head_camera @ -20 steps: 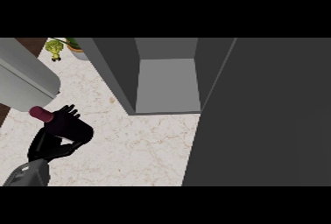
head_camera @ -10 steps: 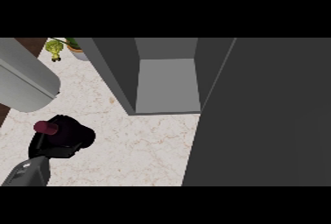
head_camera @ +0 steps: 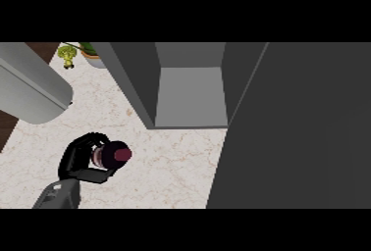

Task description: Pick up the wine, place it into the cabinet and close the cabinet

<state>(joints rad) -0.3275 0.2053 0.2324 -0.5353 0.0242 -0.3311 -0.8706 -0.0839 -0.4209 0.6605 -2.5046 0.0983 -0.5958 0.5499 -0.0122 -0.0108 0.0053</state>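
Nearby, left hand (head_camera: 81, 162) fingers curled round wine (head_camera: 118, 155), open cabinet (head_camera: 190, 95) beyond, plant (head_camera: 72, 52) far corner.

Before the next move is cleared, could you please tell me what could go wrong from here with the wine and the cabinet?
1. The left hand is curled round the wine, which stands left of the cabinet; on the way in, the bottle could clip the cabinet's left wall.
2. The open cabinet door fills the view's right side and could hide the swing needed to close it.
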